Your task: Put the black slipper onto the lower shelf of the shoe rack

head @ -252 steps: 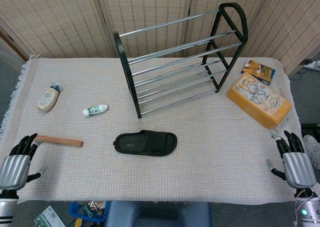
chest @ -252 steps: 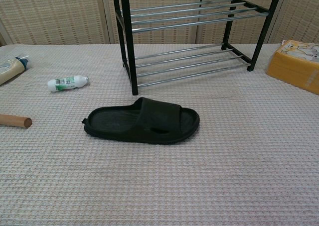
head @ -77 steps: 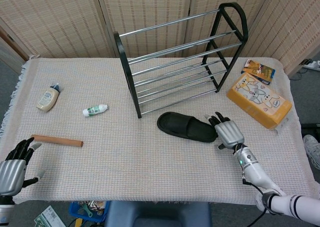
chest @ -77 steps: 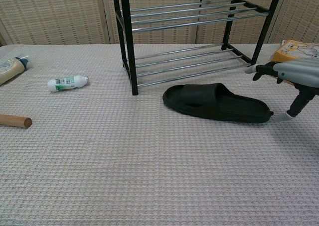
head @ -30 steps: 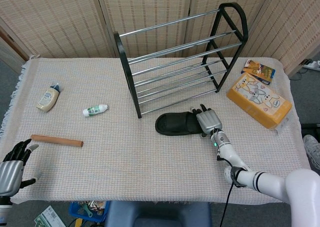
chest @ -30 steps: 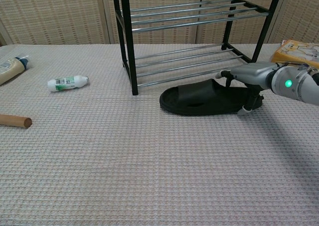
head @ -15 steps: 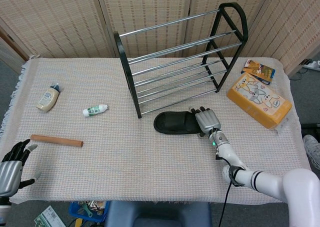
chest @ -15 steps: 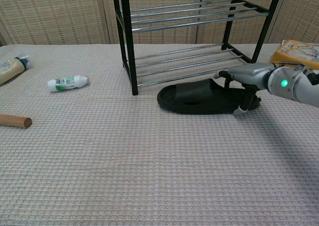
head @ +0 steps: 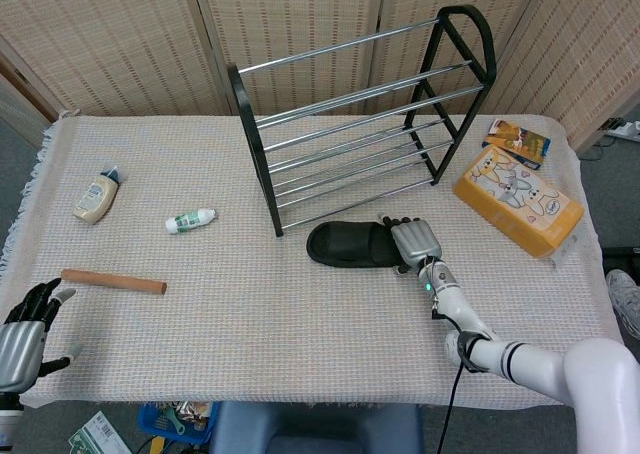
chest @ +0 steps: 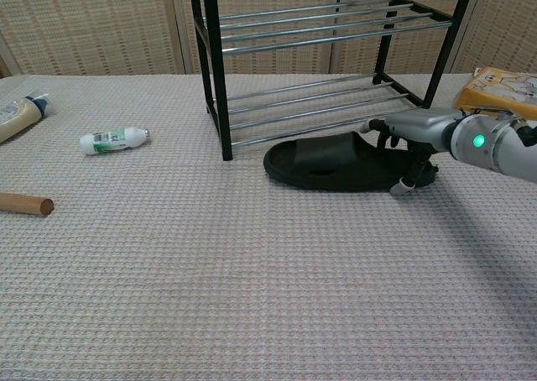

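**Slipper beside the rack, your right hand on its heel**

Woven beige cloth (head: 300, 314) covers your table, with wicker screens behind. Far left of the black metal shoe rack with chrome rails (head: 350, 124), your left hand (head: 22, 339) hovers with fingers spread, holding nothing. Nearer the rack lie a cream squeeze bottle (head: 96, 195), a wooden dowel (head: 113, 282) and a small white bottle (head: 189, 219). Just in front of the rack's lower shelf, on the cloth, sits the black rubber slipper (chest: 331, 164). Your right hand (chest: 417, 142) rests on its right end, fingers curled over it. Right of the rack lies a yellow carton (head: 518, 199).
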Controlling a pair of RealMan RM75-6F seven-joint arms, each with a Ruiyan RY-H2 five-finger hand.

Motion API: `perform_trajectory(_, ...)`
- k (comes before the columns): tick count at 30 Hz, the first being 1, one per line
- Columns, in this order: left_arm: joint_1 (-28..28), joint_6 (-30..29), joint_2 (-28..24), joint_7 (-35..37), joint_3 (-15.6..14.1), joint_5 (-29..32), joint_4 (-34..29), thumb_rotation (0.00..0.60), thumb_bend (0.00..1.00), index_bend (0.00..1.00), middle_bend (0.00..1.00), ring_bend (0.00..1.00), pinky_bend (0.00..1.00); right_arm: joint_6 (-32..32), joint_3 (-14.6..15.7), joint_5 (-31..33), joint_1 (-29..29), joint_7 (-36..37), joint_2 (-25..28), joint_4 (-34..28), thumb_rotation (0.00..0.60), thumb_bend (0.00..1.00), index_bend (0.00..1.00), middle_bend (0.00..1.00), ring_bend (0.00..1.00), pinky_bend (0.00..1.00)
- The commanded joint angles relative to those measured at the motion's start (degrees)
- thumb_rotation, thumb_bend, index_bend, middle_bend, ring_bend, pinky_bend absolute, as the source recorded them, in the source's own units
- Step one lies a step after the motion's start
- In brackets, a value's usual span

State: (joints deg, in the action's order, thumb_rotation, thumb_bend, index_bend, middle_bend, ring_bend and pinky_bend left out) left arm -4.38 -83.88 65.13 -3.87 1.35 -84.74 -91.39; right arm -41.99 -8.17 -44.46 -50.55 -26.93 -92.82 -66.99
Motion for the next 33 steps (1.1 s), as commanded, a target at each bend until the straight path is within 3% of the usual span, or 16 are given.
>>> perform_trajectory(1, 0.04, -0.04, 0.03, 0.1, -0.01, 0.02, 0.1, 0.6, 0.24, 0.2, 0.1, 0.1, 0.25, 0.49, -0.57, -0.92, 0.4, 2.16, -0.19, 0.54, 0.6, 0.5, 0.07, 0.36, 0.27, 0.3)
perform_trajectory(8, 0.16, -0.16, 0.07, 0.33, -0.09, -0.06, 0.23, 0.6, 0.24, 0.2, 0.1, 0.1, 0.25, 0.06, -1.74, -5.31, 1.76, 8.26, 0.33, 0.45, 0.6, 0.65, 0.1, 0.41, 0.33, 0.37)
perform_trajectory(15, 0.66, -0.84, -0.27, 0.78, -0.18, -0.1, 0.38, 0.6, 0.24, 0.2, 0.1, 0.1, 0.25, -1.54, -1.5, -12.06, 4.76, 15.27, 4.31, -3.96, 0.6, 0.7, 0.15, 0.44, 0.37, 0.41)
perform_trajectory(20, 0.74, -1.07, -0.44, 0.9, -0.12, -0.23, 0.24, 0.6, 0.24, 0.2, 0.1, 0.1, 0.25, -3.34, -0.82, -15.09, 6.42, 16.04, 9.47, -9.87, 0.6, 0.7, 0.15, 0.45, 0.39, 0.42)
perform_trajectory(26, 0.56, -1.26, -0.62, 0.74, -0.21, -1.1, -0.16, 0.6, 0.24, 0.2, 0.1, 0.1, 0.25, -4.09, -1.71, -12.16, 5.84, 11.73, 13.97, -13.54, 0.6, 0.7, 0.15, 0.45, 0.39, 0.42)
perform_trajectory(33, 0.53, -1.32, -0.43, 1.4, -0.28, -1.44, 0.18, 0.6, 0.24, 0.2, 0.1, 0.1, 0.25, -2.91, -3.42, -2.05, 1.5, 3.53, 13.41, -11.71, 0.6, 0.7, 0.15, 0.45, 0.39, 0.42)
